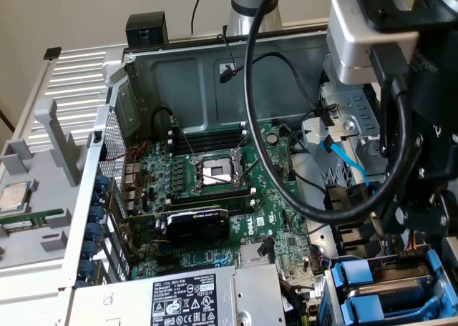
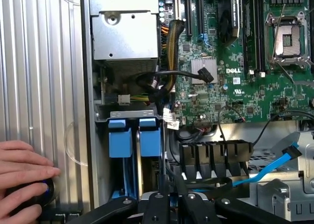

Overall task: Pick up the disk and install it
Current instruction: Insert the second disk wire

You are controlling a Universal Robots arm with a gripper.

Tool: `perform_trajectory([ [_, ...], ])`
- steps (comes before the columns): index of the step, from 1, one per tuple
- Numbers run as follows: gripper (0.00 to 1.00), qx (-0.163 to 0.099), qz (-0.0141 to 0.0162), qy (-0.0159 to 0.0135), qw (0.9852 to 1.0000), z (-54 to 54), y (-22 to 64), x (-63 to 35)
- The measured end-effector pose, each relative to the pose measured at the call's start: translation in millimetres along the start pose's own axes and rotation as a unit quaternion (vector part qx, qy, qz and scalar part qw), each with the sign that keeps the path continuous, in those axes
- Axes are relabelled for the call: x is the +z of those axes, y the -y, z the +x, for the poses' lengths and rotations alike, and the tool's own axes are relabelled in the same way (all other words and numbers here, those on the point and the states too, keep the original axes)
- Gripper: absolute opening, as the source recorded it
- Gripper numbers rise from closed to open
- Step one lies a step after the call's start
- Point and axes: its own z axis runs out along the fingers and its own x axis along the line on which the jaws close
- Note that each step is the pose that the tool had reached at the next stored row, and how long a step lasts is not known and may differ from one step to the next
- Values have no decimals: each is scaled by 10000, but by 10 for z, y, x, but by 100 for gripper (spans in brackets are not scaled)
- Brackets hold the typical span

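Claw (image 2: 167,204), seen in the wrist view, has its dark fingers drawn nearly together just above the drive bay, and what they grip, if anything, cannot be told. Directly ahead stand two blue carrier tabs (image 2: 135,135) side by side in a narrow slot; the disk itself cannot be made out. Close beside the slot run black cables (image 2: 167,81), the power-supply box (image 2: 125,30) and the ribbed side panel (image 2: 39,71), where a person's hand (image 2: 22,182) rests. In the exterior view the arm (image 1: 422,161) fills the exterior view's right, hanging over blue carriers (image 1: 372,287) at the case's lower corner. The motherboard (image 1: 215,190) lies open in the middle, with a thick black cable (image 1: 265,154) looping across it.
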Motion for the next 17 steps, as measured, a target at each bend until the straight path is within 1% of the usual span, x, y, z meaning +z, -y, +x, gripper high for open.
perform_trajectory([
  [9, 16, 0, 0, -2, 10000, 37, 1, 37],
  [17, 16, -1, 1, -18, 10000, 63, 0, 74],
])
